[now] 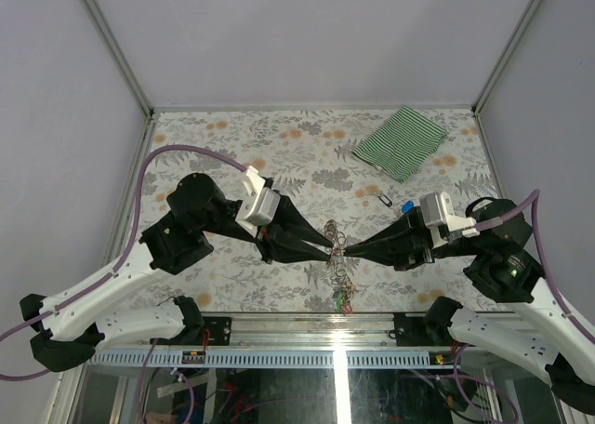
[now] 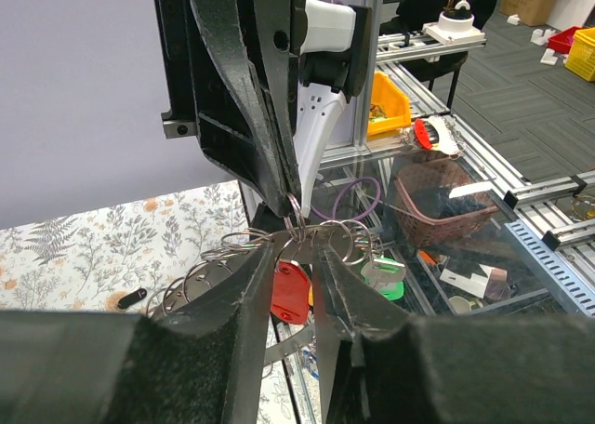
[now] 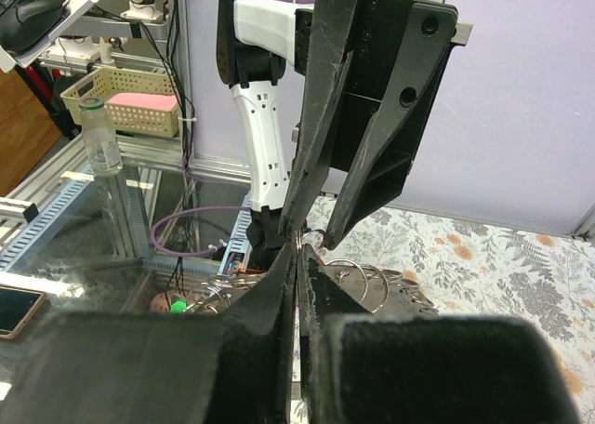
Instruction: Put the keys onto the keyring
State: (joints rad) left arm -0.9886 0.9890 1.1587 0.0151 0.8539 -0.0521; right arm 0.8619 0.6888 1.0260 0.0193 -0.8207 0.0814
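Left end effector, jaws slightly parted around the keyring at the bench's near centre (grip cannot be told), should likely steady the coil while the right end effector, clamped shut on it, pries a gap for the loose keys farther right.

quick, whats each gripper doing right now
left gripper: jaws slightly apart at the keyring, cannot tell if it grips
right gripper: shut on the keyring
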